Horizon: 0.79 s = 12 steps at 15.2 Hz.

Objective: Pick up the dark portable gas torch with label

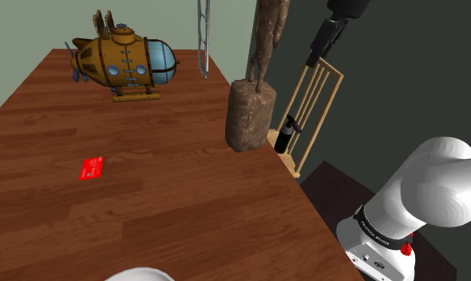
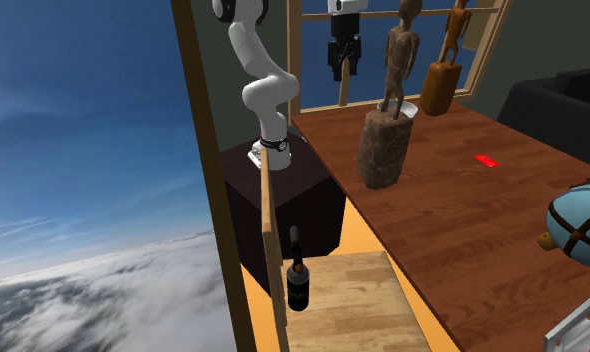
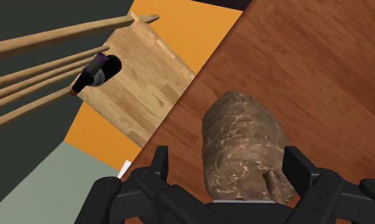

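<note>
Gripper spread, empty, high beside the statue. Torch stands far below it and off to one side, on the chair seat (close to the slats). Risk: the descent clips statue or slats, toppling the torch.

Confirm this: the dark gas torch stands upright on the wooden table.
Wrong. The dark gas torch stands upright on the light wooden seat beside the table, not on the table itself. The second exterior view shows it.
</note>
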Tool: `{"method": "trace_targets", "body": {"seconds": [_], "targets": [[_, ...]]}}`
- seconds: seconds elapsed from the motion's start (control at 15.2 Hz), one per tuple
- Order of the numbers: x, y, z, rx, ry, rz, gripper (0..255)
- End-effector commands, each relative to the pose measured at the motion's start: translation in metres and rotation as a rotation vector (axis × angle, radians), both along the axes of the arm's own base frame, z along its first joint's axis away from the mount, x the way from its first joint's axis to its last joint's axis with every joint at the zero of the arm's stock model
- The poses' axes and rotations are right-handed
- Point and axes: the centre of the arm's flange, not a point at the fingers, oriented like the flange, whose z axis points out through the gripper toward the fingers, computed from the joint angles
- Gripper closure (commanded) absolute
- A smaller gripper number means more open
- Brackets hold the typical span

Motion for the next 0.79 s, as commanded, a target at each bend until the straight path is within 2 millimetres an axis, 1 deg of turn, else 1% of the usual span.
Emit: {"method": "trace_targets", "body": {"seconds": [0.0,0.4,0.73], "targets": [[0.000,0.000,0.000,0.000,0.000,0.000,0],[0.038,-0.039,-0.057,0.011,0.009,-0.129,0],[0.066,-0.075,-0.105,0.020,0.017,-0.236,0]]}}
